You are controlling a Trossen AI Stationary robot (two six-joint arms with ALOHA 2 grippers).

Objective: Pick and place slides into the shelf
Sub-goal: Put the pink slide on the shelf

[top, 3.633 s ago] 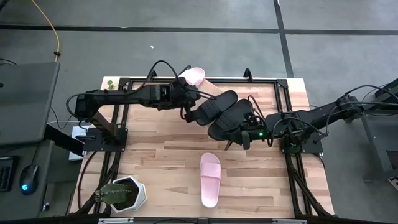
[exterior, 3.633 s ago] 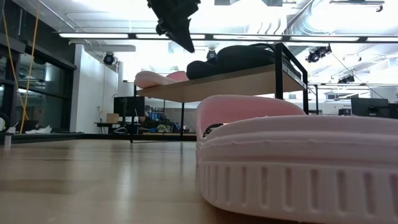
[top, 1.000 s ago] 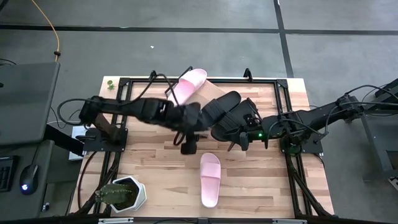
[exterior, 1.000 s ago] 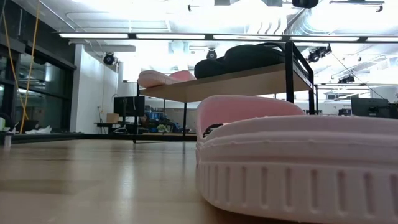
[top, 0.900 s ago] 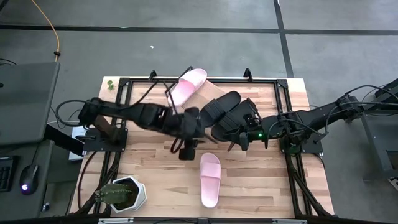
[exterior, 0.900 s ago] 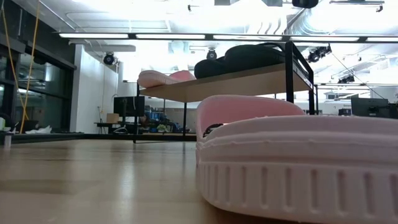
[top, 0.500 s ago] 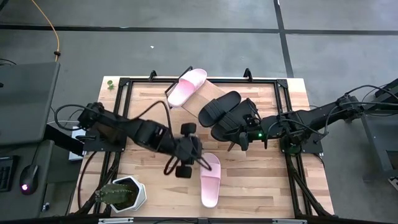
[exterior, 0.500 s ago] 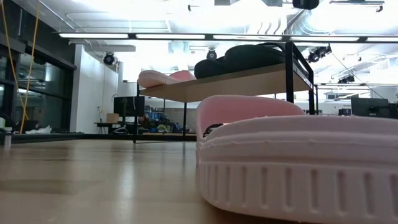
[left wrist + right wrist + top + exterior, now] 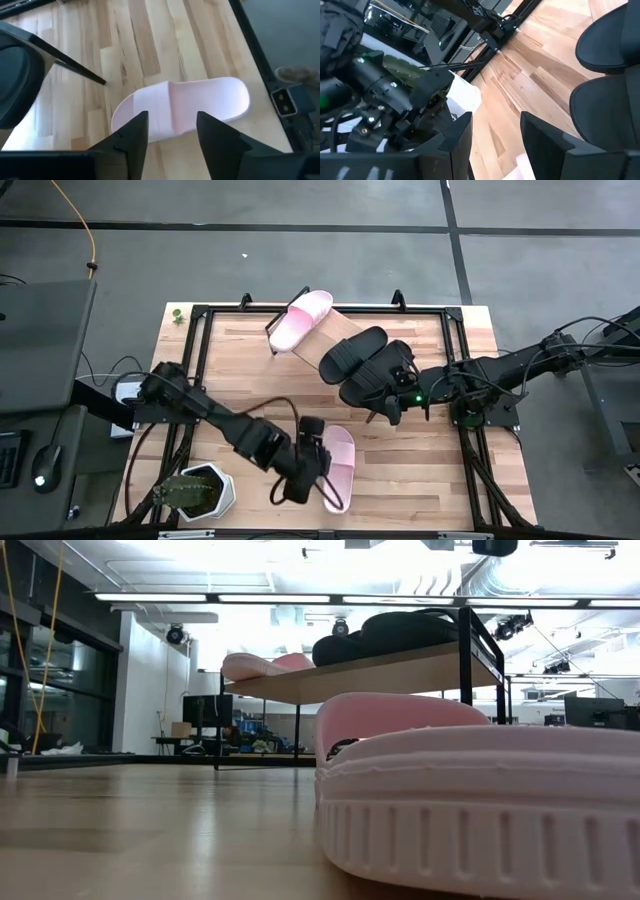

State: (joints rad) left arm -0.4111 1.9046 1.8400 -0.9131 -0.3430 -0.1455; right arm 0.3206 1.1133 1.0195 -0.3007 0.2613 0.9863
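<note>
One pale pink slide (image 9: 343, 448) lies sole down on the tabletop near the front; it fills the low view (image 9: 480, 800). My left gripper (image 9: 318, 462) hovers open over it, and its fingers (image 9: 172, 140) stand on either side of the strap end without touching. The shelf (image 9: 338, 330) stands slanted at the far middle and carries a pink slide (image 9: 300, 320) and two black slides (image 9: 352, 352) (image 9: 378, 375). My right gripper (image 9: 386, 412) is open and empty just off the near end of the right black slide (image 9: 605, 110).
A white pot with a cactus (image 9: 205, 490) stands at the near left corner. A black frame (image 9: 195, 360) runs around the tabletop. Bare wood lies between the shelf and the pink slide on the table.
My left gripper has swung from beside the shelf toward the table's near edge and now hangs over the pink slide on the table. The shelf has shifted a little with the slides on it; the pink slide on the table has kept still.
</note>
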